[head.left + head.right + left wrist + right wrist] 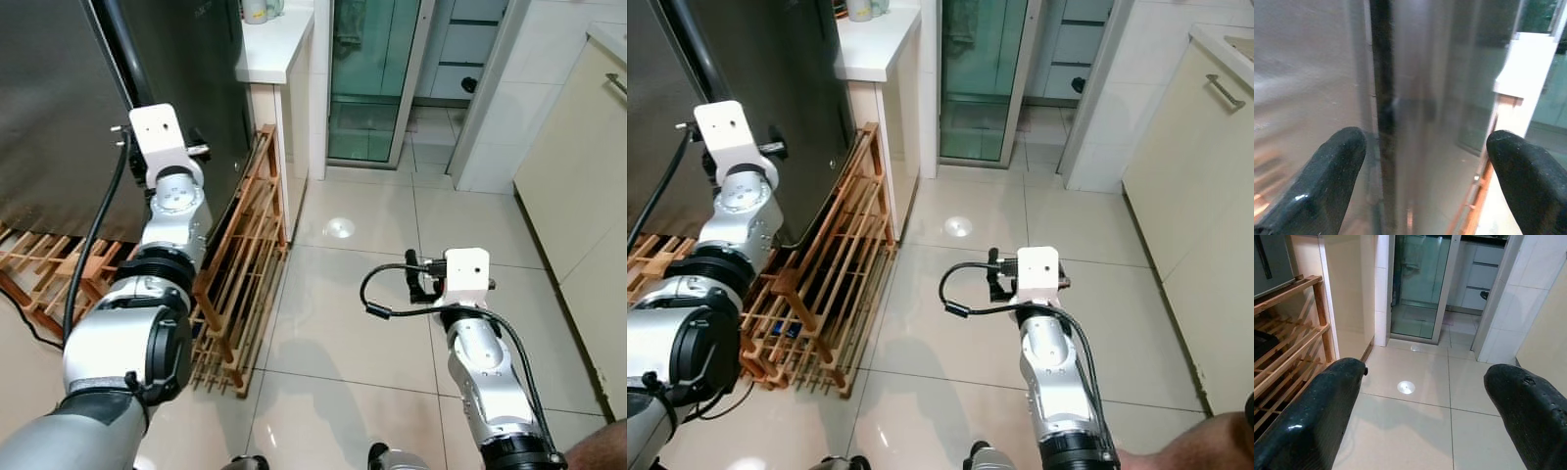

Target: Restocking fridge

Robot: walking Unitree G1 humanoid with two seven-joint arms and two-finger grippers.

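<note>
The steel fridge (59, 117) stands at the left with its doors shut, and a black vertical handle (116, 49) runs down its front. My left arm (174, 196) is raised toward the fridge. In the left wrist view my left gripper (1425, 186) is open and holds nothing. One of its fingers (1327, 181) sits on either side of the dark handle strip (1382, 98), close to the door. My right arm (470, 294) is held low over the tiled floor. My right gripper (1422, 416) is open and empty, pointing ahead.
A wooden slatted rack (235, 284) leans by the fridge's right side on the floor. Behind it is a white counter (279, 44), then a glass door (372, 78). Cream cabinets (578, 186) line the right. Pale tiles (343, 323) lie between.
</note>
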